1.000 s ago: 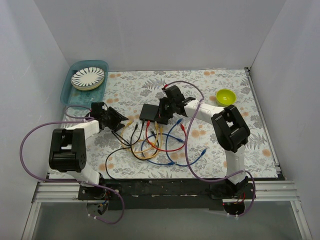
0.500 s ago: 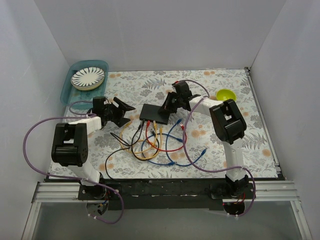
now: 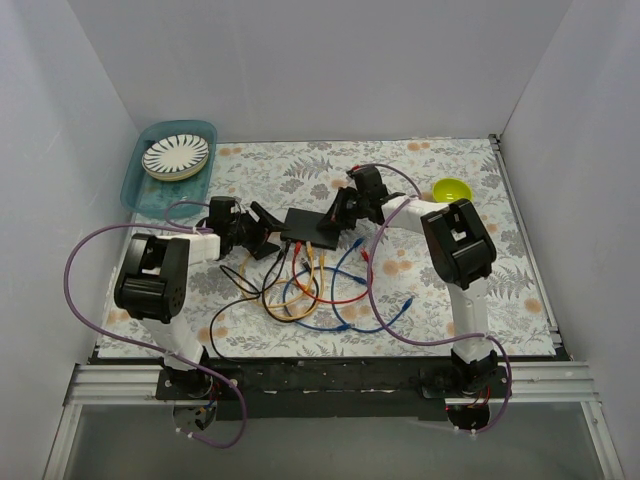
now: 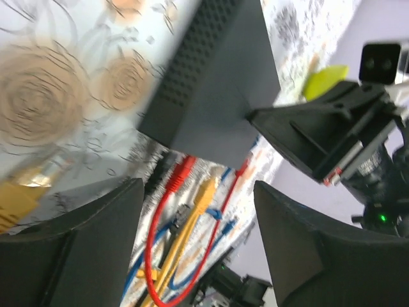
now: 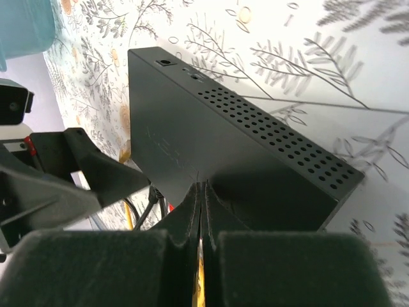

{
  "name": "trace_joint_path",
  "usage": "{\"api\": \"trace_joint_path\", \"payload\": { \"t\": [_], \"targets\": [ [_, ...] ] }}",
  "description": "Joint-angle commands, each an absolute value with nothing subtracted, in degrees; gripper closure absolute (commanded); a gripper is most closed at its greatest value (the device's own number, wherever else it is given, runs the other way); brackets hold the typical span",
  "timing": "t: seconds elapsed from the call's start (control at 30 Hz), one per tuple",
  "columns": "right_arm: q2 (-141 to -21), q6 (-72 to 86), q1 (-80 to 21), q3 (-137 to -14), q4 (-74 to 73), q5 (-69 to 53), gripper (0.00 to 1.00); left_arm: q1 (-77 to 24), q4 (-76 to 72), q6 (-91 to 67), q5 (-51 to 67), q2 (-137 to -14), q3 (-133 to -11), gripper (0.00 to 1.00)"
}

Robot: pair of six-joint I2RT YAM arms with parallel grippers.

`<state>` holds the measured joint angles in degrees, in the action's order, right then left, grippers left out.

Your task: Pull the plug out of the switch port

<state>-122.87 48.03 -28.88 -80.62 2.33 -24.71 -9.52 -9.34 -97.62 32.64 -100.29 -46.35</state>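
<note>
The black switch (image 3: pixel 303 225) lies flat mid-table, with black, red and yellow cables plugged along its near edge. My right gripper (image 3: pixel 336 216) is shut and empty, its tips resting on the top of the switch (image 5: pixel 211 134) near its right end. My left gripper (image 3: pixel 264 234) is open just left of the switch, jaws wide apart. In the left wrist view the switch (image 4: pixel 217 83) is ahead, and the red plug (image 4: pixel 181 174) and yellow plug (image 4: pixel 206 192) sit between the open fingers (image 4: pixel 96 243), untouched. The right gripper also shows there (image 4: pixel 307 137).
Loose loops of red, yellow, blue and black cable (image 3: pixel 305 295) spread in front of the switch. A teal tray (image 3: pixel 140 185) with a striped plate (image 3: pixel 175 155) stands at the back left. A green bowl (image 3: pixel 451 189) sits at the back right.
My left gripper has moved right, up to the switch's left end, still open. My right gripper has shifted slightly and settled shut on top of the switch.
</note>
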Motion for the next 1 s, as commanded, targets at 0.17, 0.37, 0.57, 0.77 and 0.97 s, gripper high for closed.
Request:
{"api": "trace_joint_path", "payload": {
  "t": [0.17, 0.37, 0.57, 0.77, 0.97],
  "targets": [
    [-119.71, 43.51, -27.25, -75.24, -4.92, -20.92, 0.99, -8.35, -2.02, -98.17, 17.41, -100.19, -51.85, 0.23],
    [-117.78, 40.61, -26.46, -73.75, -9.67, -18.46, 0.99, -10.01, -1.32, -98.44, 23.02, -110.12, -58.44, 0.27],
    [-115.84, 40.96, -24.96, -70.74, -6.42, -20.21, 0.99, -11.69, -9.3, -100.37, 22.68, -103.55, -53.45, 0.27],
    [-117.16, 41.22, -24.96, -72.86, -6.33, -20.57, 0.99, -11.69, -12.21, -99.84, 29.17, -98.7, -53.7, 0.27],
    [-117.95, 41.92, -24.96, -73.21, -5.45, -21.36, 0.99, -14.32, -11.69, -100.19, 33.31, -99.14, -50.28, 0.3]
  ]
}}
